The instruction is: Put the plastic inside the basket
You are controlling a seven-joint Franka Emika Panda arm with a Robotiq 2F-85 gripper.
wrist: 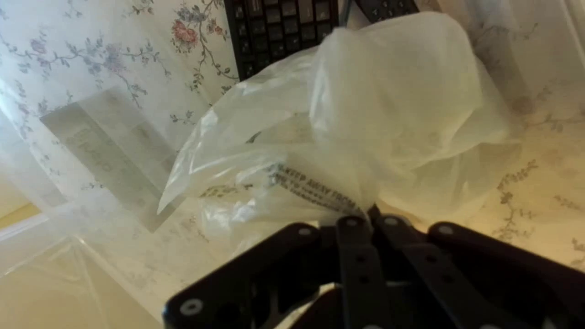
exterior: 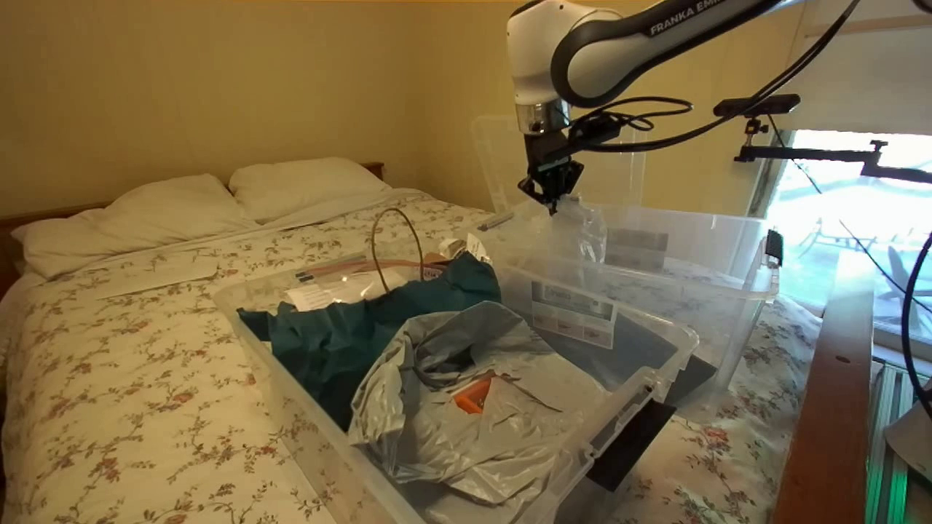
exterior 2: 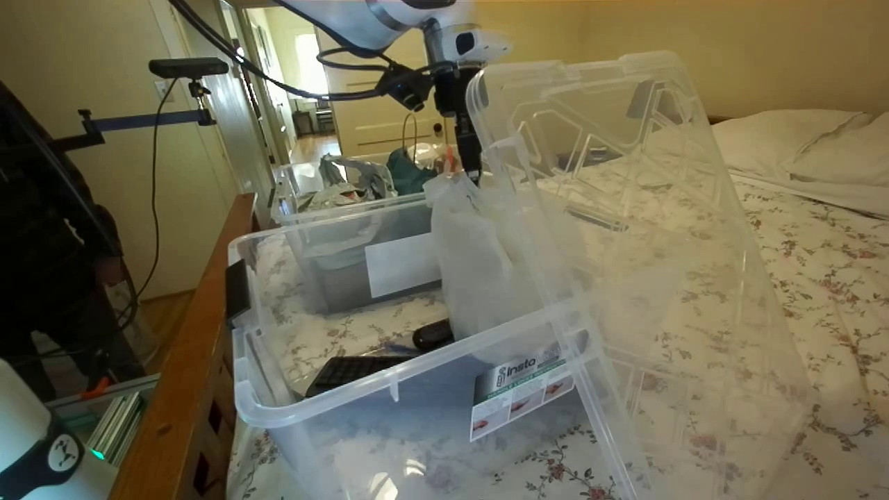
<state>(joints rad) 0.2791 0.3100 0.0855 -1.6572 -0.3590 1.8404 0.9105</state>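
Observation:
The plastic is a translucent whitish bag with printed warning text. It shows in both exterior views [exterior: 585, 233] [exterior 2: 476, 257] and in the wrist view [wrist: 393, 87]. My gripper [exterior: 553, 208] is shut on its top; the fingertips are close together around the film in the wrist view [wrist: 369, 217]. The gripper also shows in an exterior view [exterior 2: 475, 173]. The bag hangs below the fingers at the clear bin [exterior 2: 410, 371], its lower end behind the near rim. I cannot tell if it touches the bin's floor. No woven basket shows; there are two clear bins.
A black keyboard [exterior 2: 354, 373] and a dark rounded object [exterior 2: 433, 335] lie in this bin. A tall clear lid [exterior 2: 694, 278] stands tilted beside it. A second clear bin [exterior: 291, 437] holds a grey bag [exterior: 466, 437] and a green bag [exterior: 378, 327]. A wooden bed rail [exterior 2: 201, 333] runs alongside.

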